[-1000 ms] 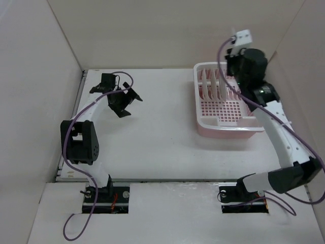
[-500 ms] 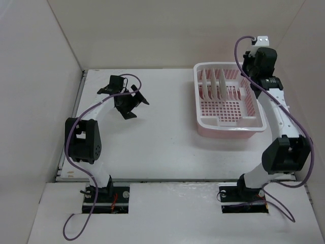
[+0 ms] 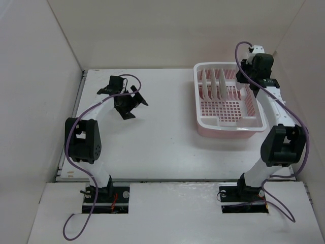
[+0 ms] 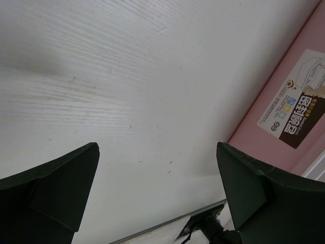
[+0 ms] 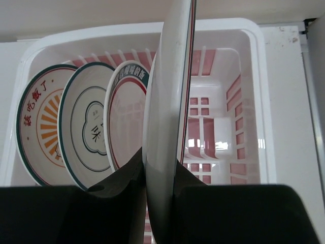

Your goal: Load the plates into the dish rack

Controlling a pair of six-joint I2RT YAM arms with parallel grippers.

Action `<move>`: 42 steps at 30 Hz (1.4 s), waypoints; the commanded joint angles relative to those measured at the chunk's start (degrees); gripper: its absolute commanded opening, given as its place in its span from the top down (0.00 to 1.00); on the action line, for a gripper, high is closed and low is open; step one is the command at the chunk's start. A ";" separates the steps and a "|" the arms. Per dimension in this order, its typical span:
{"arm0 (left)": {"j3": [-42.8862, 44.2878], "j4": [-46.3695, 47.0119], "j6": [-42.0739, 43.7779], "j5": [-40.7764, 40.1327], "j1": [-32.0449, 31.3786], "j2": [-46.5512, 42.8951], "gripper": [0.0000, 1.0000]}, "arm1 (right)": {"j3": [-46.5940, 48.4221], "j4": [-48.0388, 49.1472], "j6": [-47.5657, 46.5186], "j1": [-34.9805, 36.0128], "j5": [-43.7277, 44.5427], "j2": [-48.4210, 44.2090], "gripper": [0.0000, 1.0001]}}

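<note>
The right tool (image 5: 160, 175) clamps the fourth plate (image 5: 170, 101) upright and edge-on at the rack (image 5: 256, 91), just right of three standing plates (image 5: 86, 132). The left tool (image 4: 157, 152) hangs released, well apart.

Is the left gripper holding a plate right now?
No, the left gripper is open over bare table; the one plate being held sits edge-on in the right gripper.

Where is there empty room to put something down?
The wide bare table between the left claw and the dish rack. Also the rack's near grid floor. It is crowded at the rack's far left, where the plates stand.
</note>
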 commanded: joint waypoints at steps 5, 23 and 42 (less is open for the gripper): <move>0.30 -0.87 1.15 -0.47 0.51 -2.58 0.00 | -1.64 5.50 1.07 -0.12 -2.70 1.48 1.00; 1.35 -1.49 1.15 0.06 0.51 -2.58 0.00 | 0.12 4.97 -1.03 -0.12 -3.22 8.07 1.00; 1.88 -2.02 1.68 0.59 2.09 -1.53 0.00 | 3.19 3.30 -1.56 -0.12 -0.50 12.81 0.87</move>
